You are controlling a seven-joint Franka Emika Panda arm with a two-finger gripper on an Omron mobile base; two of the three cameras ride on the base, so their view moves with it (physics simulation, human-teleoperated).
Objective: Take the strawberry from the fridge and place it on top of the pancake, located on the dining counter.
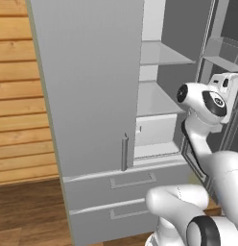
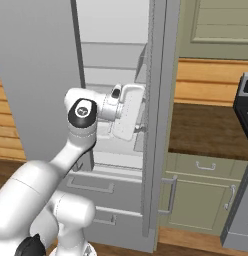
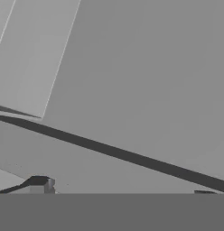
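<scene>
Two upper doors on the tall light-grey fridge (image 1: 87,86), left one shut, right one swung open, above two lower drawers (image 1: 125,185), directly ahead of the base. At the inner side of the open right door, outside the interior shelves (image 1: 161,55): the white arm's two-finger gripper (image 3: 122,187), dark fingertips (image 3: 39,182) spread wide, facing plain grey fridge wall.

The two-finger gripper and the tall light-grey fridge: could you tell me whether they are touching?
Cannot tell. In the right base view the gripper is at the open tall light-grey fridge by its door edge, but no contact or gap shows plainly.
</scene>
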